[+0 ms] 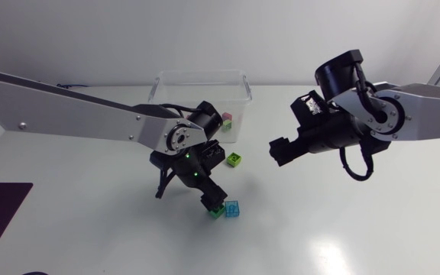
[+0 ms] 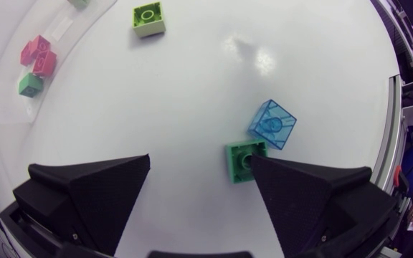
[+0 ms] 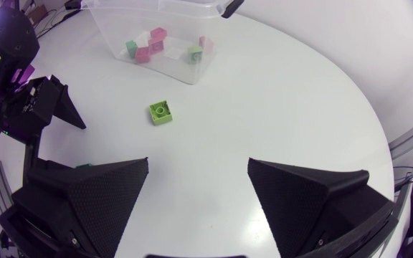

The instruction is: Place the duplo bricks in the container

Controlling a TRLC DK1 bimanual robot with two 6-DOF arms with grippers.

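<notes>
Green brick (image 2: 239, 159) beside left end effector (image 2: 199, 158)

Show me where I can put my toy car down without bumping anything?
Bare table spreads past the blue brick, under and beyond the right gripper. Crowded: around the left gripper, where the green brick, blue brick and lime brick sit close together.

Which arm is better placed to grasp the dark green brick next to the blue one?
Left. The left gripper, open, is right over the dark green brick, which lies at one finger beside the blue brick. The right gripper is away from both, nearer the lime brick.
</notes>
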